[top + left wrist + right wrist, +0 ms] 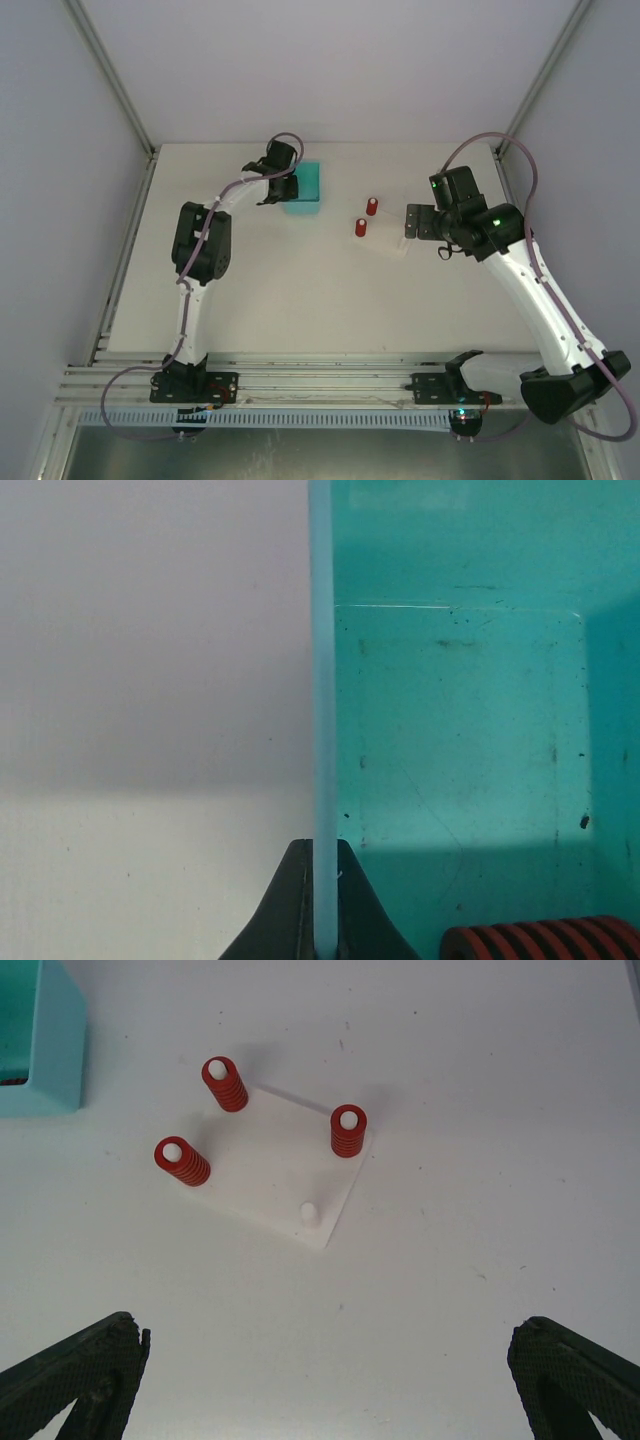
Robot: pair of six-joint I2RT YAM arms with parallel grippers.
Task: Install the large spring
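While the left gripper [323, 880] pinched a wall of the one teal bin [460, 730], the right gripper [330, 1365] hung spread wide near the one white plate [270, 1165]. Three red springs [225, 1083] stood on it, a fourth spring [540, 940] lay in the bin, one peg [310, 1213] stood bare.

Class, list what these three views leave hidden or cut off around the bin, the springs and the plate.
- Left wrist view: the spring in the bin is cut off by the bottom edge; its length is unclear.
- Top view: the left gripper, shut on the bin wall, covers part of the bin's inside.
- Top view: the right gripper hides part of the plate; the plate's third spring does not show there.
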